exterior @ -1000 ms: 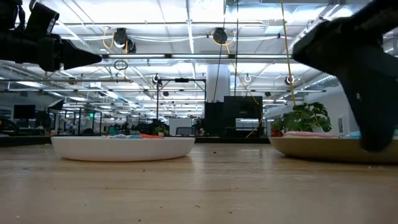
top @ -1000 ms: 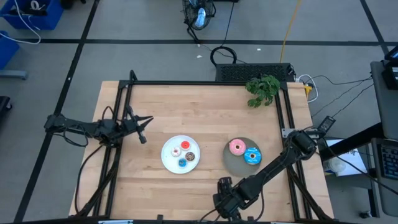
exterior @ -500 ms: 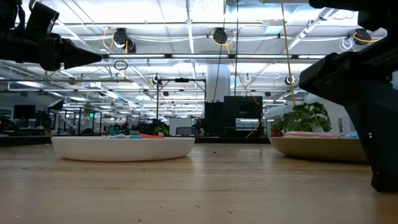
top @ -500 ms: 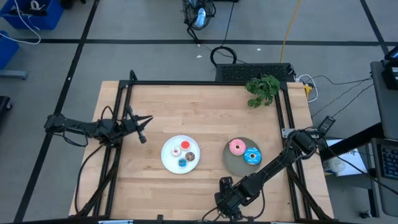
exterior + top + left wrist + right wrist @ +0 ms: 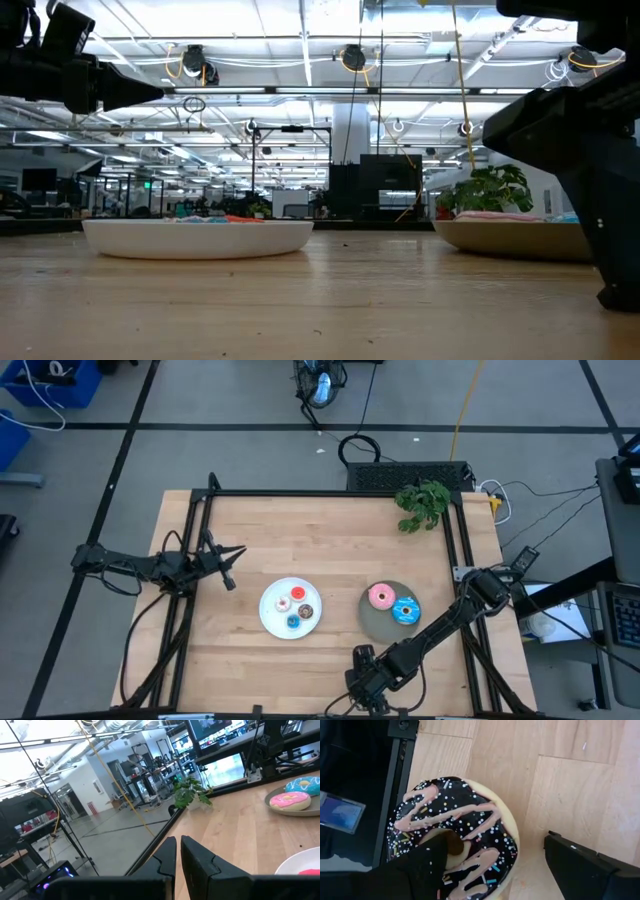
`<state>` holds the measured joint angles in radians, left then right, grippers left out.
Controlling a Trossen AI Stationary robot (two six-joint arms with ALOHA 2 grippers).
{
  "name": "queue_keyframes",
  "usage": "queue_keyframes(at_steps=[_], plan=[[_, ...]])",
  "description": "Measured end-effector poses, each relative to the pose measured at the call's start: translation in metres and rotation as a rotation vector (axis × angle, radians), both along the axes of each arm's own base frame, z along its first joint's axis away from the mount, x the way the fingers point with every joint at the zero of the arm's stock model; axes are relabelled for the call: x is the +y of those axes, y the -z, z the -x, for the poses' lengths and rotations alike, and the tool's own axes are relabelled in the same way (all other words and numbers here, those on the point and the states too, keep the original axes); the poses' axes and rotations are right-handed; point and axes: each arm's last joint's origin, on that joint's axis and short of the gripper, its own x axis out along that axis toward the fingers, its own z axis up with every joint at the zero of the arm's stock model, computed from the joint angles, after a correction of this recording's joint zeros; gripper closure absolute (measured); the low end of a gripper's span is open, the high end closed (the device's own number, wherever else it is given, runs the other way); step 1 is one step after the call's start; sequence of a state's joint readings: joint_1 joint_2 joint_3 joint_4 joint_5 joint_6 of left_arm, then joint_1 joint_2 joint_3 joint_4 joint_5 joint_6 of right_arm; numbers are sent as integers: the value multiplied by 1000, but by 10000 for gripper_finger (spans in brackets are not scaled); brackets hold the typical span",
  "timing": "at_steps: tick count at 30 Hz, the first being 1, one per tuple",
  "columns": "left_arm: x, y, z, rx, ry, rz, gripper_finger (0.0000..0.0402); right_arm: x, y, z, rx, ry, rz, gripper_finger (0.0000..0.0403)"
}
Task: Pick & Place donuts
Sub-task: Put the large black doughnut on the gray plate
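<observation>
High view: right gripper (image 5: 366, 685) sits low at the near table edge, close to the front rail; left gripper (image 5: 228, 573) waits off to the left of the white round plate (image 5: 272, 618). White plate holds 4 tiny iced donuts (image 5: 294, 605). Grey round plate (image 5: 373, 622) carries 2 larger rings, pink-iced donut (image 5: 380, 596) and blue sprinkled donut (image 5: 406, 610), touching.

Low view: both plates seen edge-on, well apart; contents barely clear the rims.

Left wrist view: left fingers (image 5: 197, 857) pressed together, holding nothing; pink and blue rings visible further off on the grey plate.

Right wrist view: large brown-iced donut with pink drizzle and sprinkles (image 5: 451, 832) lies on bare wood by the black rail. Right jaws spread wide, 1 finger (image 5: 420, 870) over the ring's hole, the other well clear outside.

Judgement: grasp approx ready. Centre the jaws on 1 side of the ring, close gently so it doesn't skid toward the rail, lift straight, then carry to the grey plate w/ the other large rings.
</observation>
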<state>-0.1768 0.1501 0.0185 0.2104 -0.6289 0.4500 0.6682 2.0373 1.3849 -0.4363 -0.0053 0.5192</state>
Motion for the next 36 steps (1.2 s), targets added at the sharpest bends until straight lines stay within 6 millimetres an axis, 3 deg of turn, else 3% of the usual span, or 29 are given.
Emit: queue_keyframes(at_steps=[3, 6, 17, 25, 32, 36], plan=[[0, 0, 0, 0, 0, 0, 369, -2, 0, -1, 32, 22, -40, 98], [0, 0, 0, 0, 0, 5, 369, -4, 0, -3, 56, 53, -67, 134], [0, 1, 0, 1, 1, 11, 369, -13, 2, -7, 139, 74, -134, 385], [0, 1, 0, 8, 1, 9, 369, -20, -22, -4, 129, 93, -171, 376], [0, 1, 0, 8, 1, 9, 369, -31, -75, 8, 2, 92, -183, 393], [0, 1, 0, 8, 1, 10, 369, -49, -112, 22, -81, 137, -135, 391]])
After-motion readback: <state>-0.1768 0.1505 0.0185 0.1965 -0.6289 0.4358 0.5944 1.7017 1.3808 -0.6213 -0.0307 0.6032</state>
